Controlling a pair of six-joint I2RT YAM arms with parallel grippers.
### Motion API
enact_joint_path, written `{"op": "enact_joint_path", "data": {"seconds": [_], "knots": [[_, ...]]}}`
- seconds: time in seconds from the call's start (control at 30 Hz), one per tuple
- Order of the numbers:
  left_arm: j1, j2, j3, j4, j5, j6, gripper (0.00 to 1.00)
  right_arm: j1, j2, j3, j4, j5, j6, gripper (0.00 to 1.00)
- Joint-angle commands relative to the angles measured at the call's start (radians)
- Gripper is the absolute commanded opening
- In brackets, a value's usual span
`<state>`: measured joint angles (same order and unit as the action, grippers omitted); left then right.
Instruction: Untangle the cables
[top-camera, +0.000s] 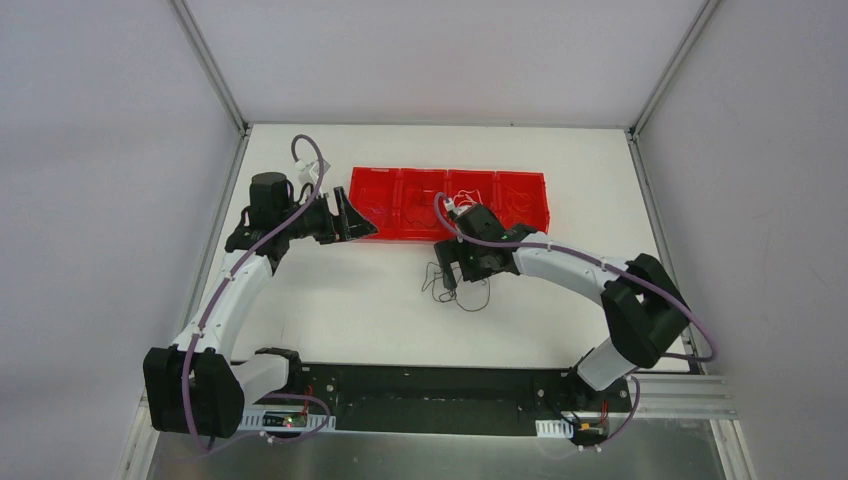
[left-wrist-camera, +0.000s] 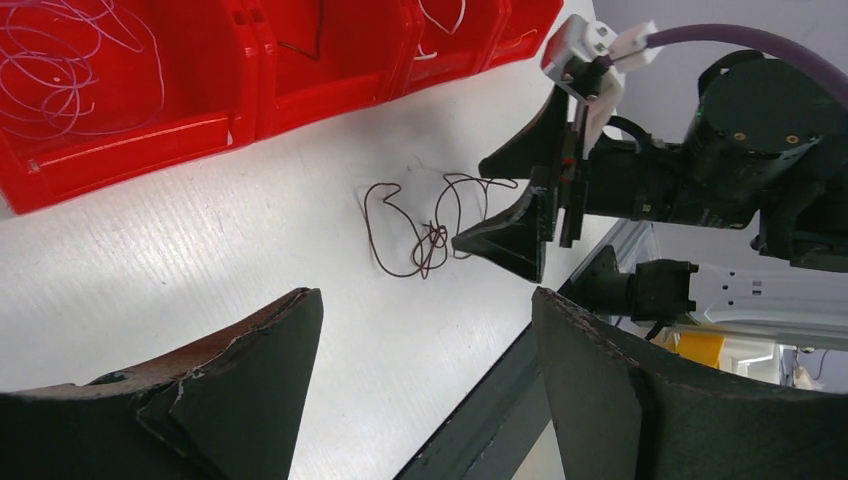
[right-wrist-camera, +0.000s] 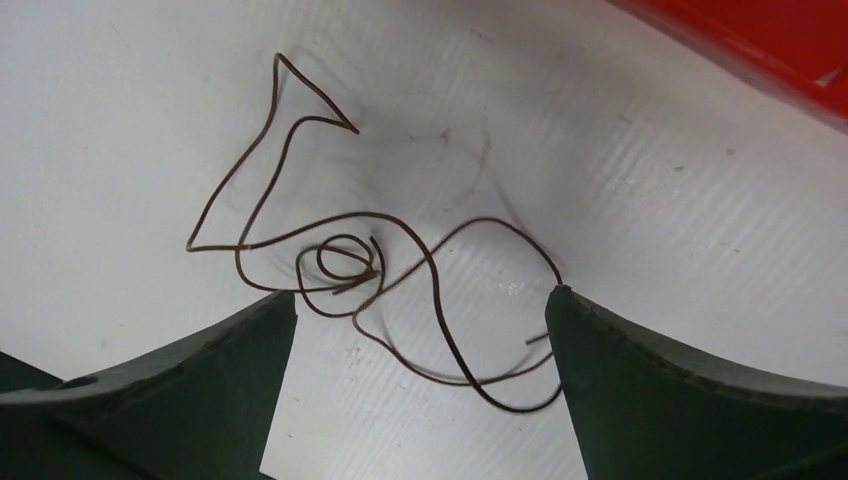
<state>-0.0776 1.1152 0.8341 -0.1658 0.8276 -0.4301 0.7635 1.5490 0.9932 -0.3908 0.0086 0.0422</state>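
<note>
While left gripper (left-wrist-camera: 420, 300) & right gripper (right-wrist-camera: 420, 295) gape empty, red bin (left-wrist-camera: 130, 140) holds white wires (left-wrist-camera: 60, 60); dark cable (right-wrist-camera: 372, 268) outside.

Dark cable (right-wrist-camera: 352, 262) knotted on the white table (right-wrist-camera: 150, 100)
Loose thin loops around a small central knot, lying flat; white wires (left-wrist-camera: 60, 60) coil inside a red bin (left-wrist-camera: 190, 130).

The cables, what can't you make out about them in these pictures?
Top view: the dark wire is too thin to trace its crossings, and the right gripper covers part of it.
Right wrist view: the wire reaches one finger; whether it touches is unclear.
Left wrist view: the white wire in the red bin is cut off by the frame edges.
</note>
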Motion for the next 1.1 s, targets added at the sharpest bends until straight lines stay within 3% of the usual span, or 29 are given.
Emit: {"op": "enact_joint_path", "data": {"seconds": [0.0,0.3,0.4,0.53,0.67,0.77,0.9,1.07], "knots": [[0.004,-0.042,-0.016,0.005,-0.009,0.02,0.78,0.042,0.078,0.083,0.037,-0.028,0.095,0.99],[0.004,-0.061,-0.038,0.002,-0.016,0.031,0.78,0.144,0.245,0.202,-0.024,0.058,0.14,0.99],[0.006,-0.07,-0.041,-0.004,-0.017,0.046,0.79,0.146,0.293,0.227,-0.053,0.106,0.134,0.93],[0.005,-0.076,-0.034,-0.025,-0.023,0.07,0.78,0.144,0.313,0.242,-0.091,0.129,0.097,0.64],[0.005,-0.078,-0.026,-0.044,-0.024,0.086,0.78,0.144,0.27,0.266,-0.133,0.101,0.043,0.21],[0.007,-0.081,-0.021,-0.047,-0.022,0.086,0.78,0.144,0.216,0.3,-0.164,0.091,-0.018,0.0],[0.007,-0.077,-0.009,-0.046,-0.025,0.078,0.78,0.117,0.102,0.329,-0.14,0.057,-0.096,0.0],[0.006,-0.049,0.021,-0.024,0.054,0.079,0.78,0.068,0.027,0.389,-0.117,-0.103,-0.167,0.0]]}}
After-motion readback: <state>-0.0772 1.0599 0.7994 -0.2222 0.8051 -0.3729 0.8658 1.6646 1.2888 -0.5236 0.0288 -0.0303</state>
